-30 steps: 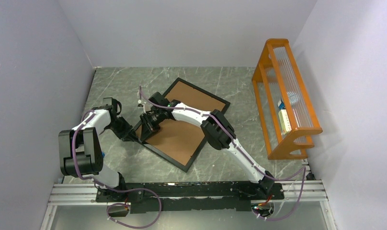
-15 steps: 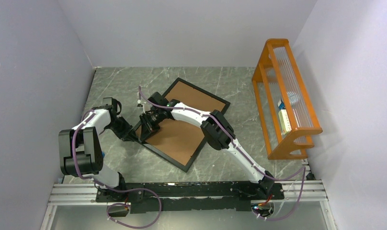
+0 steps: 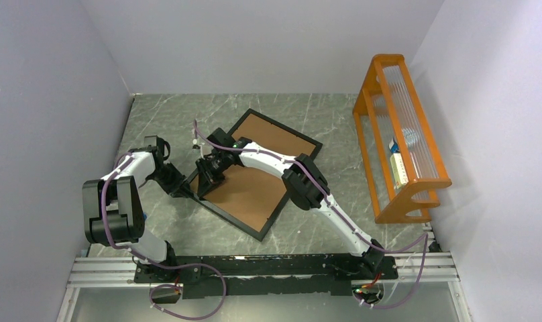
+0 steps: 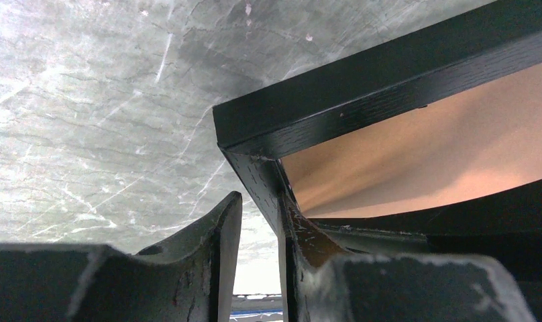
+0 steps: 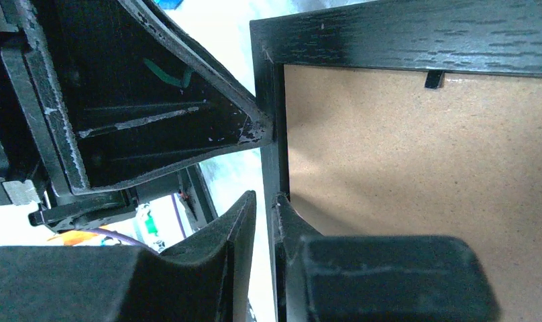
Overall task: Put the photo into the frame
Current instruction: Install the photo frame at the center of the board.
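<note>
The black frame (image 3: 231, 221) lies at an angle mid-table, and a plain brown backing board (image 3: 245, 191) fills it. The photo is hidden. At the frame's left corner, my left gripper (image 3: 182, 188) has one finger outside the frame's rail (image 4: 362, 87) and the other on the board side. In the left wrist view my left gripper (image 4: 260, 208) looks closed on that corner. My right gripper (image 3: 206, 180) is just beside it. In the right wrist view my right gripper (image 5: 263, 201) pinches the frame's thin rail (image 5: 416, 33) between narrow jaws. The left gripper's finger (image 5: 188, 127) touches the same corner.
An orange wooden rack (image 3: 399, 141) stands along the right wall, holding clear sheets and a small item. Grey walls close in on the left, back and right. The arms' base rail (image 3: 268, 265) runs along the near edge.
</note>
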Motion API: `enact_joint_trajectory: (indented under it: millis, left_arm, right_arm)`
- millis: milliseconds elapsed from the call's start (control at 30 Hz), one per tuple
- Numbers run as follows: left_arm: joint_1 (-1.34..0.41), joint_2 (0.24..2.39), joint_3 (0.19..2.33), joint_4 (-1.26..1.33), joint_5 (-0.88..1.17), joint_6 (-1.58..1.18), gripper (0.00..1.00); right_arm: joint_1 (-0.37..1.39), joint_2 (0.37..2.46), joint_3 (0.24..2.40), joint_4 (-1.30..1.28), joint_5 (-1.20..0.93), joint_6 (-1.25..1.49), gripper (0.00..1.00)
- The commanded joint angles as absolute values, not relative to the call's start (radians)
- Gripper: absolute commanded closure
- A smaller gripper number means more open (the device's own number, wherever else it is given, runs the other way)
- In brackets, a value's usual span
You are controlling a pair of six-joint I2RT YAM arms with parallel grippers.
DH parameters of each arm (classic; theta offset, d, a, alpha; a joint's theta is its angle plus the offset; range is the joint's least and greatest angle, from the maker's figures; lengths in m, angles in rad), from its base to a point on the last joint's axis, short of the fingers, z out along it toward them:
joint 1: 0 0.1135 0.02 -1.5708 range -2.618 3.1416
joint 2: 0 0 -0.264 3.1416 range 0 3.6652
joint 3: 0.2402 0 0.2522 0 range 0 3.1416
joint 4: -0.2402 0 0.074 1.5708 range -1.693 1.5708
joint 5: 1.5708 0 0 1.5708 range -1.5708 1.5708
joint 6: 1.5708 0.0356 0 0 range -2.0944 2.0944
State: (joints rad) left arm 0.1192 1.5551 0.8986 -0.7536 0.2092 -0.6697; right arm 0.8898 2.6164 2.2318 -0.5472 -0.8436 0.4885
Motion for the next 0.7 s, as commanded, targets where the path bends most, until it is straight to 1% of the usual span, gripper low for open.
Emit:
enact_joint_trajectory:
  millis: [0,233,400,533,667]
  left_arm:
    - [0.119,1.598,0.880,-0.761,0.136,-0.655,0.69]
    - [0.118,1.589,0.877,-0.760,0.122,-0.661,0.69]
    - [0.119,1.589,0.882,-0.758,0.127,-0.664,0.69]
    - [0.120,1.578,0.888,-0.746,0.147,-0.665,0.67]
    - [0.122,1.550,0.895,-0.700,0.209,-0.663,0.60]
  right_arm:
    - [0.841,2.676,2.226,-0.657,-0.589,0.394,0.78]
    - [0.838,2.696,2.229,-0.709,-0.441,0.365,0.74]
    - [0.833,2.678,2.227,-0.714,-0.397,0.357,0.69]
    - [0.809,2.569,2.184,-0.639,-0.415,0.381,0.64]
    - [0.755,2.422,2.131,-0.557,-0.396,0.410,0.60]
